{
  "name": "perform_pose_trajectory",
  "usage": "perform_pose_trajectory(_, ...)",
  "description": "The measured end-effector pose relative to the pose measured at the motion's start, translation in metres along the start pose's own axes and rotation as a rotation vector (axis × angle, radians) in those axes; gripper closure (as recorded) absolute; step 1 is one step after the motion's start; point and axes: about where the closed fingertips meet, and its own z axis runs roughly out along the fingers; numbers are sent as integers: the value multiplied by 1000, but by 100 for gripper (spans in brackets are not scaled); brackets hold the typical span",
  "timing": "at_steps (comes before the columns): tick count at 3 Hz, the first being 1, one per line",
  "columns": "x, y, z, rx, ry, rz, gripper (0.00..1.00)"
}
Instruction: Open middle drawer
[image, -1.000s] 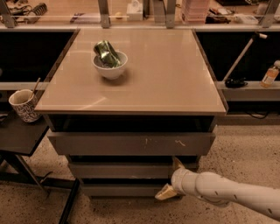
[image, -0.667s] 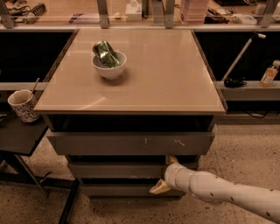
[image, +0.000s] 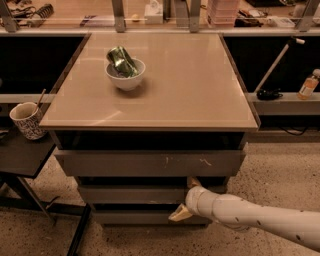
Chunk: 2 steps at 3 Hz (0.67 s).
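The middle drawer (image: 130, 194) is the mid-sized plain grey front of the cabinet. It sits below the wider top front with white scratches (image: 150, 163) and above the narrowest bottom front (image: 130, 216). My gripper (image: 185, 198) comes in from the lower right on a white arm and sits at the right end of the middle drawer front. One fingertip (image: 193, 182) shows at the front's upper edge and the other (image: 179, 215) at its lower edge. The fingers are spread apart. The drawer front lies in line with the others.
A white bowl (image: 125, 75) holding a green can (image: 120, 61) stands on the beige cabinet top (image: 200, 90). A patterned mug (image: 26, 120) sits on a dark side table (image: 20, 155) at the left. A bottle (image: 309, 84) and a leaning stick (image: 277, 62) are at the right.
My arm has moved left and slightly up, shifting the gripper a little along the right end of the middle drawer front.
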Motion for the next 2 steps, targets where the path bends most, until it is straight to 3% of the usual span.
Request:
perform_pose_trajectory(1, 28, -13, 20, 3, 55, 71, 0)
perform_pose_trajectory(2, 33, -15, 21, 3, 65, 71, 0)
